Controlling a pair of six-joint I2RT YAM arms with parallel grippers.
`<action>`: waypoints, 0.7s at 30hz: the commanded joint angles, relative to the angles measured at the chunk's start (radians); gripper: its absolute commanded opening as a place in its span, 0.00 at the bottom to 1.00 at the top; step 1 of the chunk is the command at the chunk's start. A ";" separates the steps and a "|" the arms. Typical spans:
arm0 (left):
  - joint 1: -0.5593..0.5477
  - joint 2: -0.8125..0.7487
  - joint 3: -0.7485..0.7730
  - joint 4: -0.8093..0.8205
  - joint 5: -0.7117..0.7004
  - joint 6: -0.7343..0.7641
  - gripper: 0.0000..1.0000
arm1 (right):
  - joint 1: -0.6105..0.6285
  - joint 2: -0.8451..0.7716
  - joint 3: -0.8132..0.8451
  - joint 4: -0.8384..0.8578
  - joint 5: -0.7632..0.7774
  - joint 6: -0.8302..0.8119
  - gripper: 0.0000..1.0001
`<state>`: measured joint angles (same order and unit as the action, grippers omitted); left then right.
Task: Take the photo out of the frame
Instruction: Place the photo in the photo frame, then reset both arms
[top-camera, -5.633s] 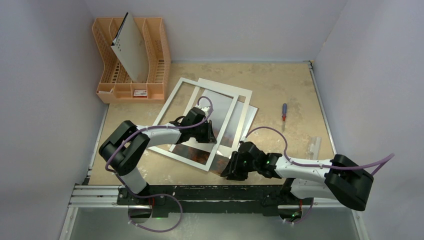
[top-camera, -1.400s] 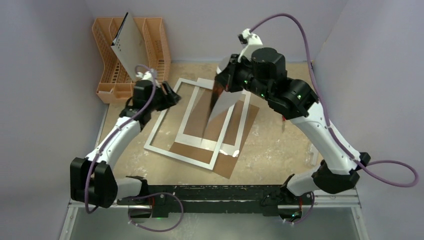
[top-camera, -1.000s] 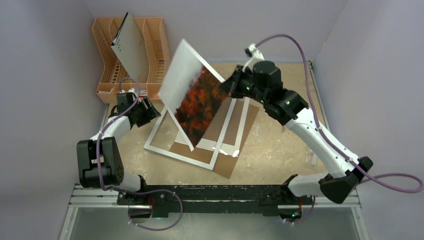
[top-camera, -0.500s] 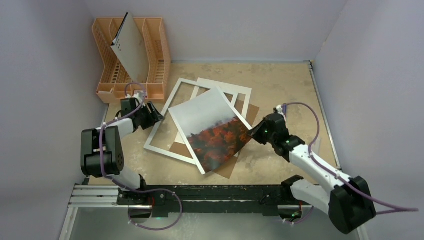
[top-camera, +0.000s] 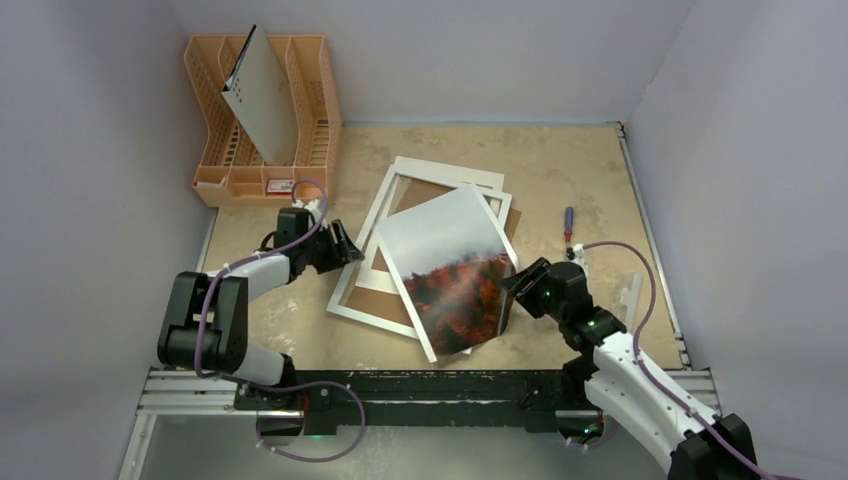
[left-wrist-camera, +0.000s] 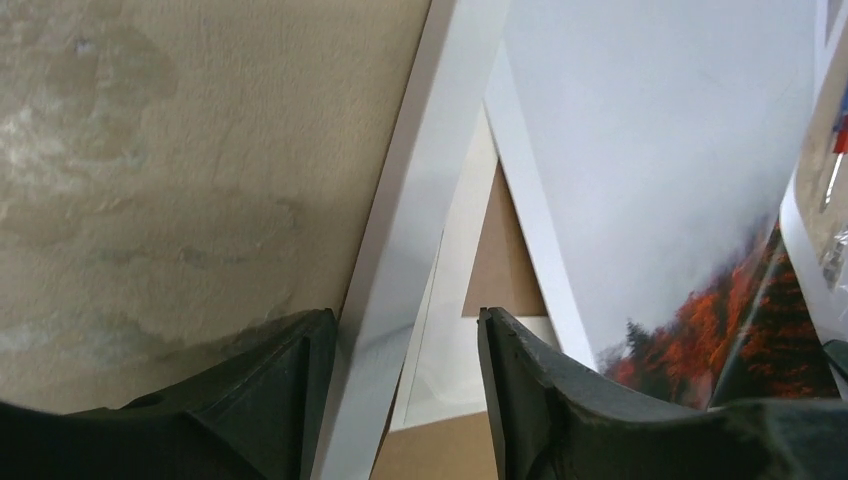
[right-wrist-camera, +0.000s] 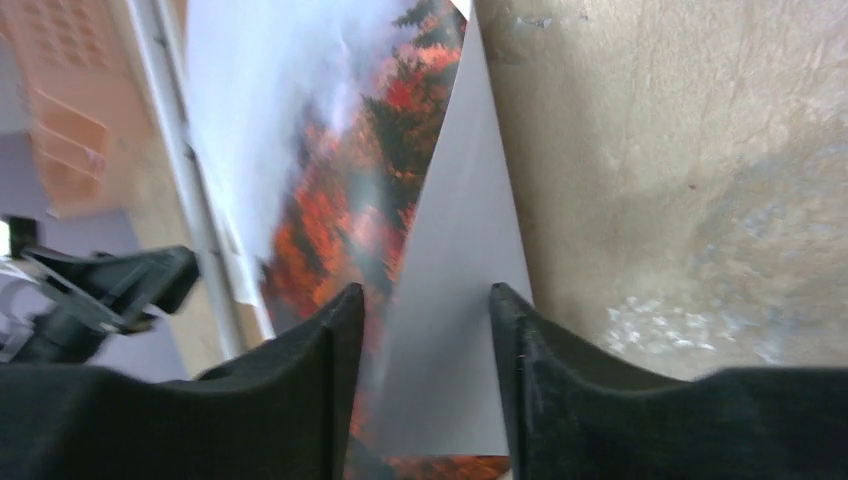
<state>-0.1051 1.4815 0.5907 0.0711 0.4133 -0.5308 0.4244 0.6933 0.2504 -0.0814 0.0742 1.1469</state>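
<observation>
The photo (top-camera: 445, 250) is lying face up on top of the frame (top-camera: 372, 320), already out of it and set askew, with its near corner overhanging the frame's near rail toward the arms. Its long axis is running from far to near, leaning a little to the right. The pale misty end is pointing away from the arms and the red-orange foliage end is pointing toward them. The right gripper (top-camera: 508, 290) is being seen at the right edge of the foliage end, so the photo is lying directly to its left, and this arm is judged to be the nearer one. Its fingers (right-wrist-camera: 300, 400) are standing apart. A grey-white part of the sheet, apparently its turned-up edge, is passing between them without being pinched. The left gripper (top-camera: 345, 252) is placed at the frame's left rail, beside the pale end. Its fingers (left-wrist-camera: 270, 400) are standing apart on both sides of the white rail, and a gap is showing at one side, so the rail is not being clamped. The removal is judged to be nearly finished. The next move is expected to depend on the right fingers being drawn away to the right without the thin, bendable sheet being dragged along.
</observation>
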 joint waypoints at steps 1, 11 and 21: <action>-0.007 -0.080 0.005 -0.210 -0.074 0.020 0.59 | 0.001 0.005 0.141 -0.159 -0.036 -0.145 0.62; -0.007 -0.279 0.191 -0.408 -0.193 0.108 0.83 | 0.001 0.155 0.591 -0.413 0.214 -0.470 0.95; -0.007 -0.374 0.191 -0.406 -0.148 0.155 0.84 | 0.001 0.240 0.602 -0.339 0.075 -0.550 0.99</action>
<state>-0.1078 1.1648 0.7731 -0.3336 0.2481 -0.4244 0.4244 0.9451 0.8612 -0.4446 0.2127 0.6643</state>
